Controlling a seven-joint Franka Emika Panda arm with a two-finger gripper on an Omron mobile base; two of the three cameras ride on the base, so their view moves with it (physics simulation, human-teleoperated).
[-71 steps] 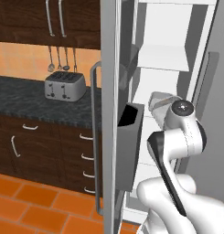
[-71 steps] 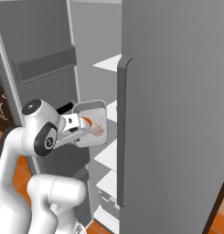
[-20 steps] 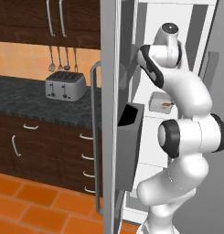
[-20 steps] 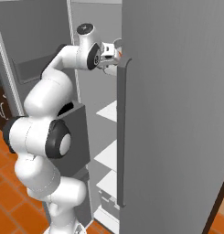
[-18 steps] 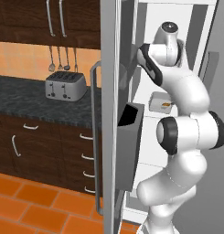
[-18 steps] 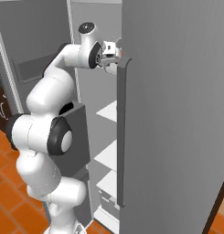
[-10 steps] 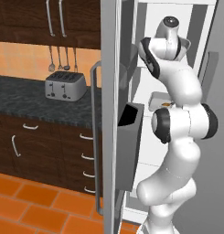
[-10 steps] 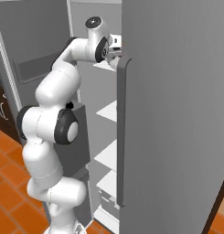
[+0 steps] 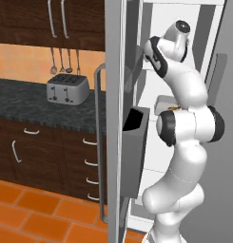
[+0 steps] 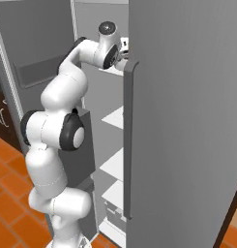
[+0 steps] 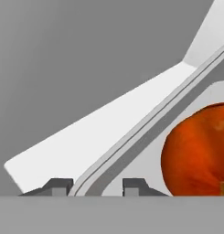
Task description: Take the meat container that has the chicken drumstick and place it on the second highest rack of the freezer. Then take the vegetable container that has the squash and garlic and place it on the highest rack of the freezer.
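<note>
The vegetable container (image 11: 145, 137), a shallow grey tray, lies flat on the freezer's (image 10: 187, 121) highest white rack (image 11: 86, 132). The round orange-red squash (image 11: 198, 151) sits inside it; the garlic is out of view. My gripper (image 11: 97, 185) is open, its two dark tips standing either side of the tray's rim with a gap on the inner side. From the right base the gripper (image 10: 123, 48) is up at the top rack, half hidden by the door edge. One rack lower rests the meat container (image 9: 163, 100) with the chicken drumstick (image 9: 175, 108).
The freezer door handle (image 10: 127, 140) stands close to my hand on the right. The open left door carries a dark bin (image 9: 137, 142). Lower white shelves (image 10: 115, 116) sit below. A toaster (image 9: 66, 89) stands on the dark counter (image 9: 23, 102) to the left.
The arm has barely moved over the last second. Earlier it carried the squash tray at chest height; the tray now lies on the top rack.
</note>
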